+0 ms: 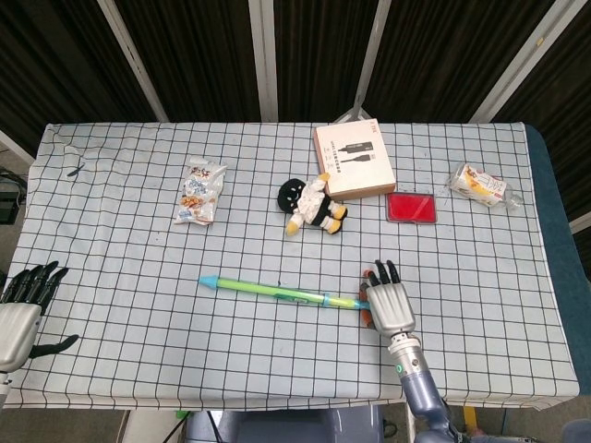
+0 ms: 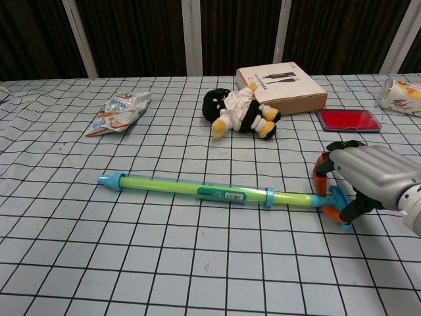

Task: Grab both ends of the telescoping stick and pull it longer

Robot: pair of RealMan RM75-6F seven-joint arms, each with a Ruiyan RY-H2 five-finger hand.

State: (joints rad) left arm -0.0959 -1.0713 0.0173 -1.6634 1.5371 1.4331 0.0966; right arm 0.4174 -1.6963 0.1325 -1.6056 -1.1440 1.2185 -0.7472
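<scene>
1. Lying flat on the checked worktop [image 1: 120, 277], the telescoping stick [image 2: 197, 190] is seen across the lower middle of the frame, its blue-capped tip toward the left and its handle end toward the right.
2. The handle end is gripped by the right hand [image 2: 368, 181], fingers curled around it at the lower right of the chest view; one end is judged to be secured.
3. The left hand [image 1: 23, 300] is held at the far lower left edge of the head view, fingers apart and holding nothing, well apart from the stick's blue tip.
4. Grasping of the left tip and the pulling apart are judged to be left to do.
5. A snack packet [image 1: 200, 189], a plush doll [image 1: 312, 205], a brown box [image 1: 353, 161], a red card case [image 1: 411, 207] and a wrapped packet [image 1: 480, 185] are spread across the upper half, none touching the stick.
6. No obstacle is seen between the left hand and the tip.
</scene>
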